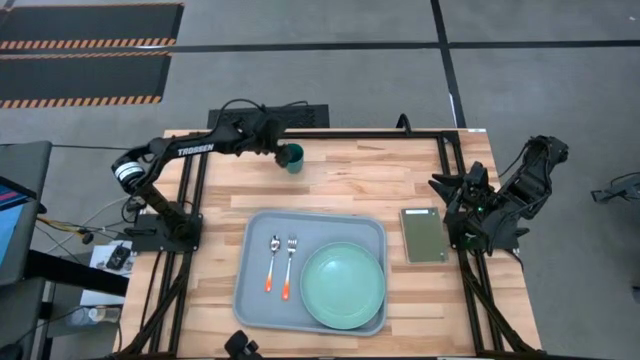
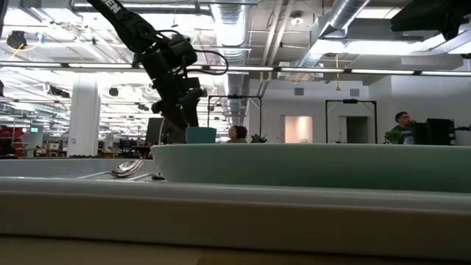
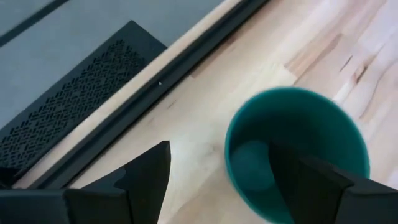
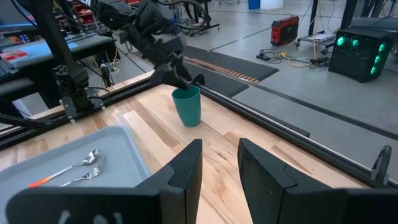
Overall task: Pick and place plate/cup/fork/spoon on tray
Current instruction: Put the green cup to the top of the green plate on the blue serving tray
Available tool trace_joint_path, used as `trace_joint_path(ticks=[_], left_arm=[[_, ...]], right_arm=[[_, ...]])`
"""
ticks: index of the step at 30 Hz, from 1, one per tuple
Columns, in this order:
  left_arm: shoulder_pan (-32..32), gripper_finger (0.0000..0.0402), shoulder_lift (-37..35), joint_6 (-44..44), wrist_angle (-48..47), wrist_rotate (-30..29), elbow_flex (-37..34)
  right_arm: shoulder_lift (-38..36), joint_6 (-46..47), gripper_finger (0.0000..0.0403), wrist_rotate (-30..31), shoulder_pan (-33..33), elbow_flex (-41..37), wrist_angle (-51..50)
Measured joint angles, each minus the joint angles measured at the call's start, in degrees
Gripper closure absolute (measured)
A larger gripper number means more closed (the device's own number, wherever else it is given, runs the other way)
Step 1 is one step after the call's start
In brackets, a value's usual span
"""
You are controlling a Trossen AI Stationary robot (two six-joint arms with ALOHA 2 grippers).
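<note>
The dark teal cup [image 1: 293, 158] stands upright on its base on the bare wood at the table's far side, outside the tray; it also shows in the low view [image 2: 200, 135]. My left gripper [image 3: 217, 155] is open over it, one finger [image 3: 311, 180] down in the cup's mouth and the other [image 3: 146, 177] outside, apart from the wall [image 3: 231, 149]. The mint-green plate [image 1: 343, 287], the spoon [image 1: 273, 262] and the fork [image 1: 289, 265] lie in the blue-grey tray [image 1: 250, 300]. My right gripper [image 4: 221, 155] waits at the table's right edge, slightly open and empty. My left gripper comes at the cup's rim [image 4: 198, 87] from above, slanting in from the table's left, one finger inside the hollow and one outside. The outer finger stands clear of the wall. Whether the inner finger touches the cup I cannot tell.
A small grey-green pad [image 1: 424, 234] lies right of the tray, near my right arm. Black frame rails [image 1: 330, 134] run along the table's far edge, close behind the cup. Bare wood lies between the cup and the tray's far rim [image 1: 315, 213].
</note>
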Motion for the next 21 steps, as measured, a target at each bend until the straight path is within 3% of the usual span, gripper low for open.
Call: trace_joint_path(ticks=[6, 21], left_arm=[[-0.01, 0.0163, 0.02, 1.32, -2.21, -1.04, 0.0], [-0.58, 0.0304, 0.26, 2.06, -1.99, -1.93, -1.05]], right_arm=[[-0.01, 0.0, 0.0274, -0.04, 0.0, 0.0, -0.09], [0.01, 0.43, 0.0274, -0.07, 0.0, 0.0, -0.08]])
